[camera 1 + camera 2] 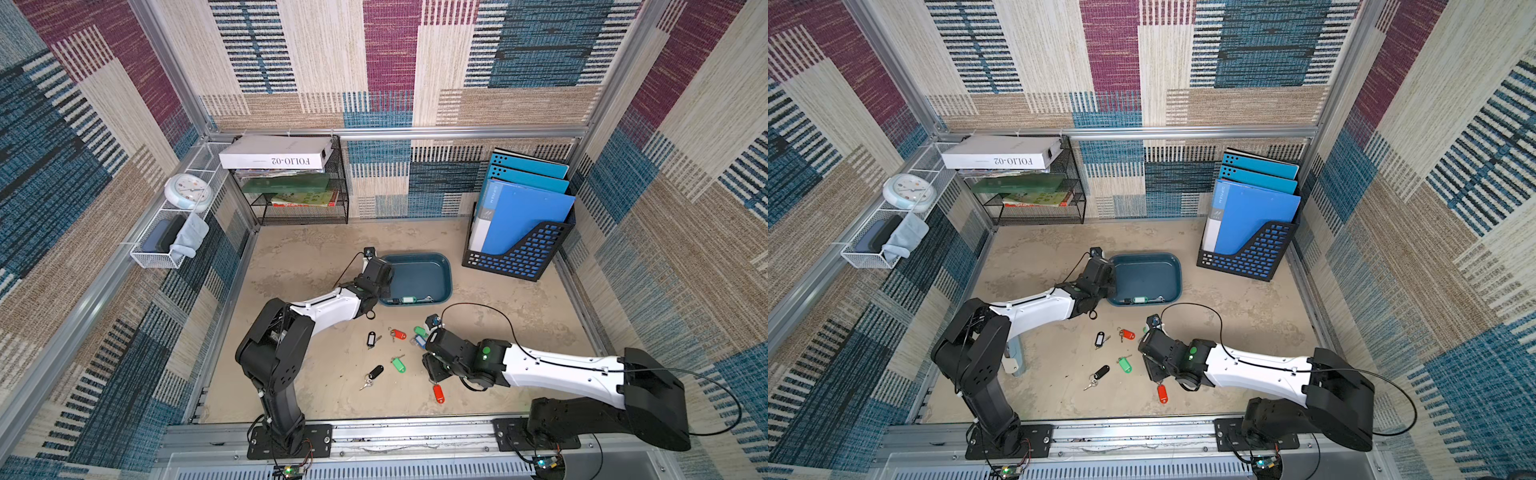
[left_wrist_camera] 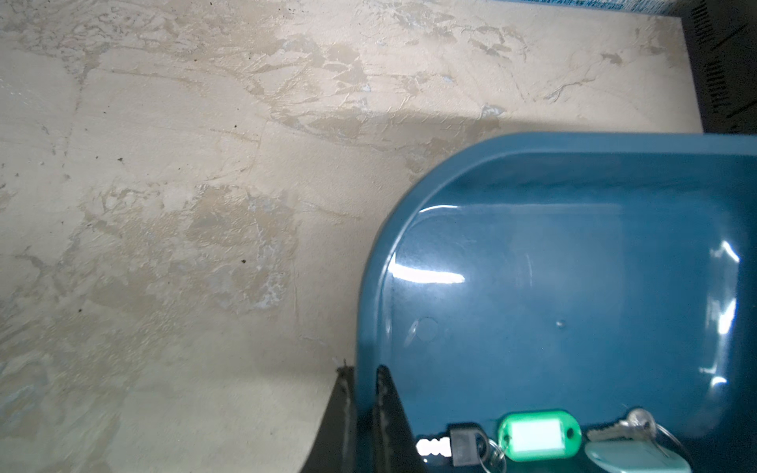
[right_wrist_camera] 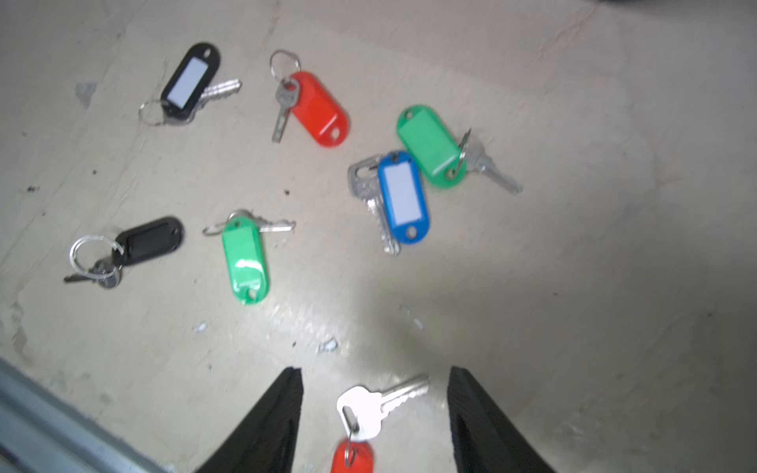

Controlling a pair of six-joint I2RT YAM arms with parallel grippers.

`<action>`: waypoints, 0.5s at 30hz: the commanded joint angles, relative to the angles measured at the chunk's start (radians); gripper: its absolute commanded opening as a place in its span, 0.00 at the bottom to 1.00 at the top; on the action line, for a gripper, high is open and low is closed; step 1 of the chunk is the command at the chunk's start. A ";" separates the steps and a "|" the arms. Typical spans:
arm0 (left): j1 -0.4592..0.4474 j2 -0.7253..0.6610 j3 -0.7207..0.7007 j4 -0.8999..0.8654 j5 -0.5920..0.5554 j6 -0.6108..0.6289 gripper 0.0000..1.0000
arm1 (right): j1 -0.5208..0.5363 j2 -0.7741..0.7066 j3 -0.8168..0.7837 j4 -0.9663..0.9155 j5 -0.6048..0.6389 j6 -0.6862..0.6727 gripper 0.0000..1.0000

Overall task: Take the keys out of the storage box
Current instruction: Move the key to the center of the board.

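Observation:
The dark teal storage box (image 1: 419, 256) (image 1: 1144, 256) sits mid-table. My left gripper (image 2: 362, 370) is shut on its side wall (image 2: 573, 143), one finger inside and one outside. Against the box's near wall lie a green-tagged key (image 2: 538, 436) (image 1: 408, 299), a black-headed key (image 2: 463, 444) and a pale teal-tagged key (image 2: 631, 456). My right gripper (image 3: 375, 370) stands open low over the table, nearer the front. A silver key (image 3: 368, 407) on a red tag (image 1: 438, 392) lies between its fingers, touching neither. Several more tagged keys are scattered on the table: black (image 3: 190, 82), red (image 3: 319, 108), green (image 3: 430, 145), blue (image 3: 403, 196).
A black perforated file holder (image 1: 519, 253) with blue folders stands at the back right. At the back left is a black wire-mesh shelf (image 1: 299, 195) of books. A white wire basket (image 1: 166, 245) hangs on the left wall. A metal rail (image 1: 374, 432) runs along the front edge.

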 commanded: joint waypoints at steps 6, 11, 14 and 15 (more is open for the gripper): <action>0.001 -0.018 0.012 -0.043 0.026 0.019 0.00 | -0.068 0.281 0.140 0.128 0.103 -0.014 0.51; 0.001 -0.025 0.011 -0.040 0.040 0.020 0.00 | -0.073 0.349 0.177 0.141 0.112 -0.014 0.47; 0.001 -0.019 0.013 -0.040 0.041 0.021 0.00 | -0.073 0.366 0.175 0.150 0.103 -0.014 0.38; 0.001 -0.019 0.013 -0.042 0.041 0.021 0.00 | -0.073 0.373 0.173 0.147 0.100 -0.013 0.34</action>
